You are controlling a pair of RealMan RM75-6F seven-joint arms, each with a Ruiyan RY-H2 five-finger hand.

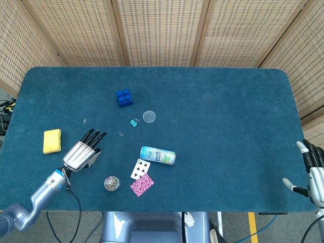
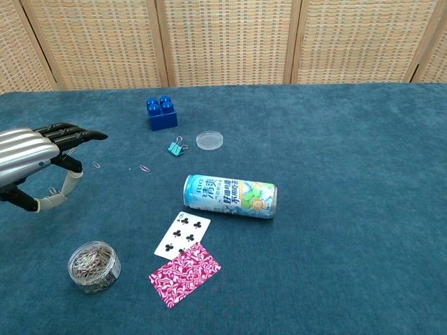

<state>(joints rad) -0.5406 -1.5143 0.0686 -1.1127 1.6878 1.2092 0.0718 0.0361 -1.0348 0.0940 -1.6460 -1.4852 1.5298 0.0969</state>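
My left hand (image 1: 82,152) (image 2: 36,155) hovers over the near left of the table, palm down, fingers stretched out and apart, holding nothing. Loose paper clips (image 2: 96,165) lie on the cloth just beneath and ahead of it. A round clear tub of paper clips (image 1: 111,183) (image 2: 93,266) stands near the front edge, close to that hand. A yellow sponge (image 1: 52,140) lies to its left. My right hand (image 1: 313,172) shows at the table's right front corner, off the edge, fingers apart and empty.
A drink can (image 1: 157,155) (image 2: 230,196) lies on its side mid-table. Two playing cards (image 1: 141,176) (image 2: 183,253) lie in front of it, one face up, one pink-backed. Further back sit a blue brick (image 1: 124,97), a teal binder clip (image 1: 134,122) and a clear lid (image 1: 149,117).
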